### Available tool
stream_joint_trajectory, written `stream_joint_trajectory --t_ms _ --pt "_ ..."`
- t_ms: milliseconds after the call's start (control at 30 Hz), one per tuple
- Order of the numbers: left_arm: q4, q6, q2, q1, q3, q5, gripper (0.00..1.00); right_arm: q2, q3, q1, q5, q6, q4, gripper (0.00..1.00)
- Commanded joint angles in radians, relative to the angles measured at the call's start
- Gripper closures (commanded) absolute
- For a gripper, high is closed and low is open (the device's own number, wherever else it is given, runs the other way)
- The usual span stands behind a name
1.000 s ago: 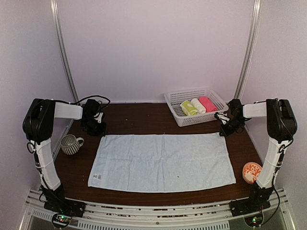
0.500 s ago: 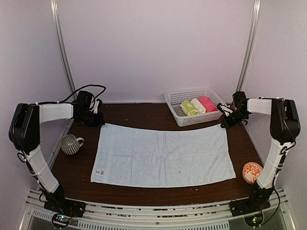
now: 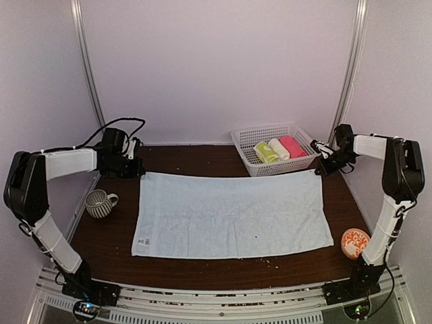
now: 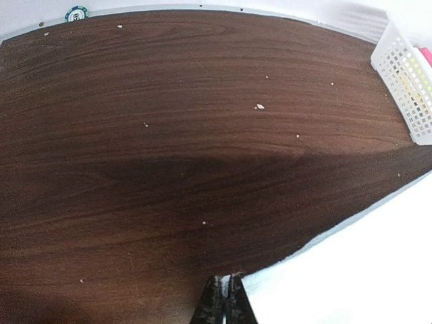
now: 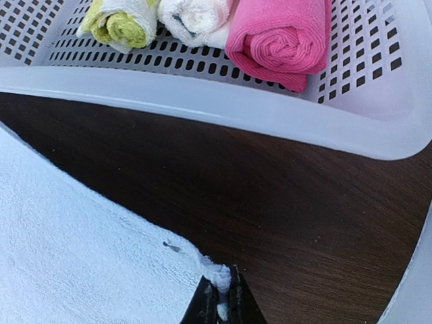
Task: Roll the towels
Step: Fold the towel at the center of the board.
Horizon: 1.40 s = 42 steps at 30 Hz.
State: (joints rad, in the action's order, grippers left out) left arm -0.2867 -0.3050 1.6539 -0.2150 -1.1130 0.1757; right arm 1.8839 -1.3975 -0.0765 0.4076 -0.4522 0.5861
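Note:
The pale blue towel [image 3: 229, 214] is spread across the middle of the table with its far edge held up. My left gripper [image 3: 138, 170] is shut on its far left corner [image 4: 253, 280]. My right gripper [image 3: 318, 169] is shut on its far right corner [image 5: 217, 273]. Both corners are held up off the table. The yellow-green and white towel [image 3: 266, 152] is rolled and lies in the white basket [image 3: 251, 165]; it also shows in the right wrist view [image 5: 121, 20].
The basket [image 5: 270, 115] at the back right also holds a cream roll [image 3: 279, 148] and a pink roll [image 3: 292, 146]. A striped mug [image 3: 100, 203] stands at the left. An orange patterned disc [image 3: 354, 242] lies at the front right.
Both grippers have lifted the towel's far edge up off the table. The whole towel has slid back and now slopes up to its far edge.

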Motion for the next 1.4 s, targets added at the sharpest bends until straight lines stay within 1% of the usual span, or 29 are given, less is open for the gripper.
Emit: stream_joint_trajectory --t_ms 0,200,633,967,1167,1367 --pt "0.025 -0.009 -0.073 0.002 0.048 -0.005 1.0 -0.061 0.025 -0.005 0.071 -0.057 0.021 0.94" --pt "0.004 -0.013 -0.125 0.002 0.082 -0.009 1.0 -0.08 0.027 -0.005 0.146 -0.085 0.048 0.94" --pt "-0.084 -0.013 -0.201 0.003 0.11 0.01 1.0 -0.173 0.141 -0.017 0.179 -0.169 0.089 0.94" --pt "-0.172 -0.003 -0.262 0.003 0.121 0.013 1.0 -0.225 0.148 -0.058 0.216 -0.232 0.174 0.94" --pt "-0.222 0.004 -0.301 0.002 0.145 0.04 1.0 -0.259 0.182 -0.079 0.228 -0.274 0.21 0.94" --pt "-0.269 0.0 -0.342 0.003 0.173 0.024 1.0 -0.296 0.222 -0.103 0.259 -0.327 0.24 0.94"
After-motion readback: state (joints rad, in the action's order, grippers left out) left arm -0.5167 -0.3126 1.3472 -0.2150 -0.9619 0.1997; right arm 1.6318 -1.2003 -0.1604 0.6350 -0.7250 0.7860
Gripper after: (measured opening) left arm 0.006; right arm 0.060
